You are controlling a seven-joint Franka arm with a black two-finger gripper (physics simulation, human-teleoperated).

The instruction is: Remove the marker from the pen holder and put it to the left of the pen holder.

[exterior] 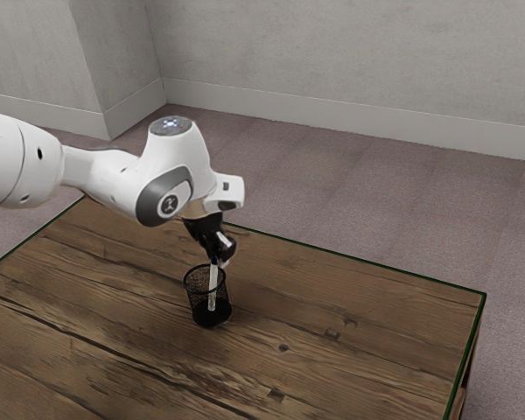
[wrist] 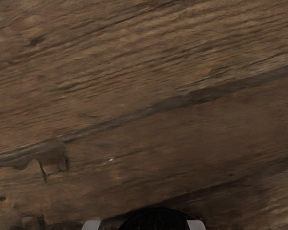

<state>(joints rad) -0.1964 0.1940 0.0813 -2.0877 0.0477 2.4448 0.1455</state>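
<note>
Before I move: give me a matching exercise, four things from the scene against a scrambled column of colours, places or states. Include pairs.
Things:
1. marker
2. pen holder
3. table
4. gripper

Colours, places, states:
A. brown, wooden
B. black mesh, standing on the table
C. open, near the marker's upper end
D. pale, standing inside the pen holder

Pairs: 1-D, 2-B, 3-A, 4-C

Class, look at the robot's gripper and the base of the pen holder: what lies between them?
The marker does. In the exterior view its pale shaft runs from the gripper down inside the pen holder, toward the base.
</note>
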